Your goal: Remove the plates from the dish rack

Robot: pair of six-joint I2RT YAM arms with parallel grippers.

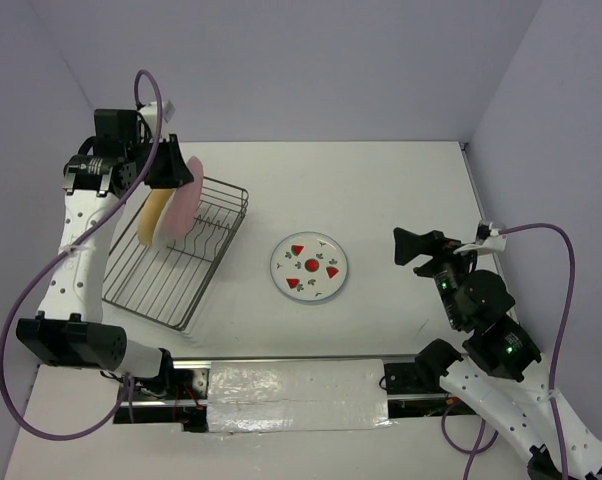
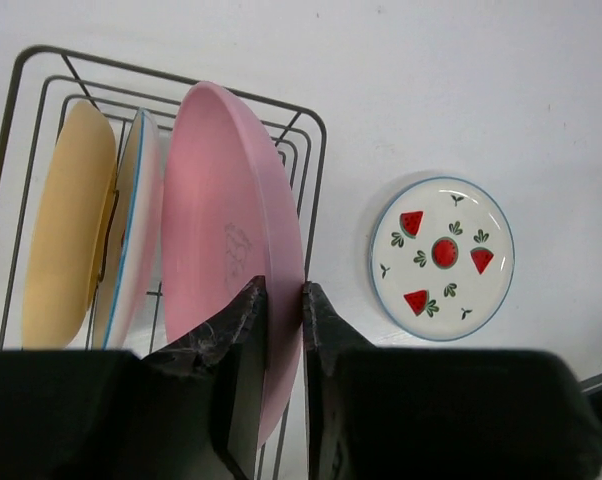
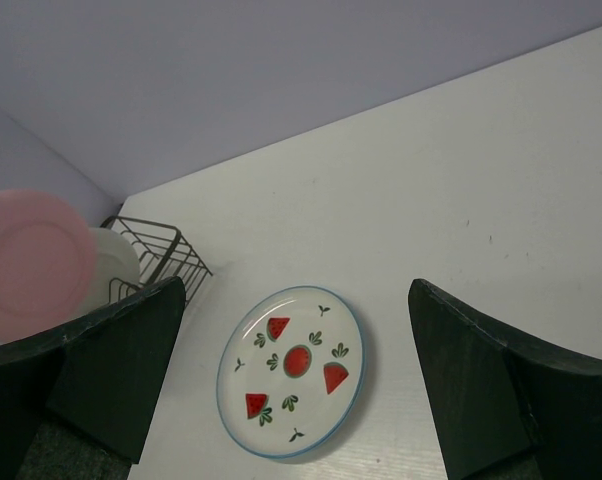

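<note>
One plate is out: the fruit plate (image 1: 309, 267) lies flat on the tabletop (image 1: 401, 190), to the right of the dish rack (image 1: 161, 285) and well apart from it. By my count three plates are left to unload, all on edge at the rack's far end: a yellow plate (image 2: 66, 230) outermost, a blue-rimmed plate (image 2: 136, 230) in the middle, and a pink plate (image 2: 226, 270) nearest the fruit plate.

The pink one looks like the plate in hand. The left fingers (image 2: 243, 350) are clenched on its rim, one on each face. So the job seems roughly a quarter done, with the second plate gripped but not yet set down.

The right fingers (image 3: 111, 360) are spread wide and hold nothing. They hang over the tabletop on the side of the fruit plate away from the rack.

Several things are hard to read. The gripping fingers hide the pink plate's nearer edge, so I cannot tell whether it sits between the bars or has cleared them. The blue-rimmed plate shows only as a sliver, its pattern hidden. From above it is barely visible between its neighbours. The rack's near end is cut off in the left wrist view.
</note>
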